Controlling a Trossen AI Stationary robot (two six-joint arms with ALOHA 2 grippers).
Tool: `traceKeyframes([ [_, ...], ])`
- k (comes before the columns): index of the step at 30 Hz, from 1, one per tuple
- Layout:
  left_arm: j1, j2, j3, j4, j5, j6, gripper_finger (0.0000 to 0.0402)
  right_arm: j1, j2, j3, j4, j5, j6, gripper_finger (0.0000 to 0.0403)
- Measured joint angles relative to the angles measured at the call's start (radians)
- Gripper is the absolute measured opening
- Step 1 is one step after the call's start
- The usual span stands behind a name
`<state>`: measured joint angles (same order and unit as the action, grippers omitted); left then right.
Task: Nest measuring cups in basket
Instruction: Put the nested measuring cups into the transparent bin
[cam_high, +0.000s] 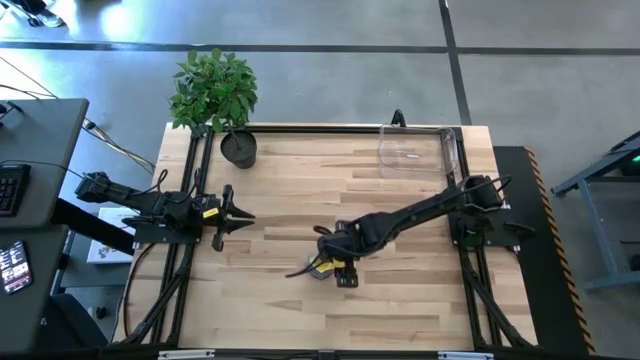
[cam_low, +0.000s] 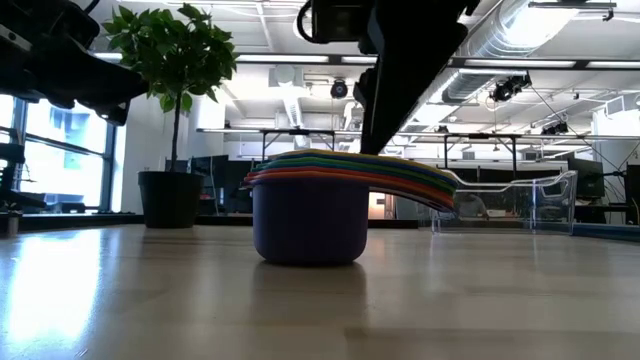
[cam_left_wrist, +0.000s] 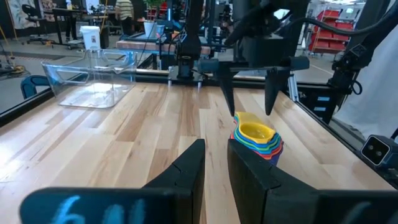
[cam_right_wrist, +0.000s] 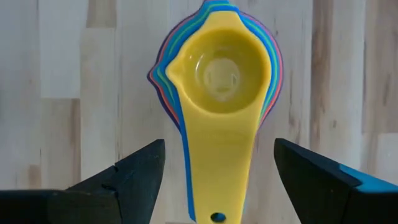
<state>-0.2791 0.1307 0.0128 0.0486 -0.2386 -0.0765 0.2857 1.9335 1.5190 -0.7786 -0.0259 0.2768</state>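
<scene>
Above the nested measuring cups (cam_right_wrist: 221, 81) (yellow topmost) hangs the open right claw (cam_right_wrist: 219, 171).

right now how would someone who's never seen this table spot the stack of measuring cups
Start at the wooden table and find the right gripper, hanging open near the middle. The stack of measuring cups stands directly beneath it, on the bare wood. It is the only multicoloured thing there, yellow on top, unlike the clear basket or the potted plant.
</scene>
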Motion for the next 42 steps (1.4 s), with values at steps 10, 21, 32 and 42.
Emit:
traceKeyframes([
  [10,0.0,0.0,0.0,0.0,0.0,0.0,0.006,0.037,-0.059,-0.098,0.093,0.11,0.073,0.0293],
  [21,0.0,0.001,0.0,0.0,0.0,0.0,0.006,0.049,-0.18,-0.321,0.349,0.135,0.101,0.0293],
  [32,0.0,0.002,0.0,0.0,0.0,0.0,0.006,0.062,-0.185,-0.43,0.526,0.157,0.088,0.0293],
  [42,0.0,0.002,0.0,0.0,0.0,0.001,0.006,0.062,-0.179,-0.462,0.582,0.148,0.063,0.0293],
])
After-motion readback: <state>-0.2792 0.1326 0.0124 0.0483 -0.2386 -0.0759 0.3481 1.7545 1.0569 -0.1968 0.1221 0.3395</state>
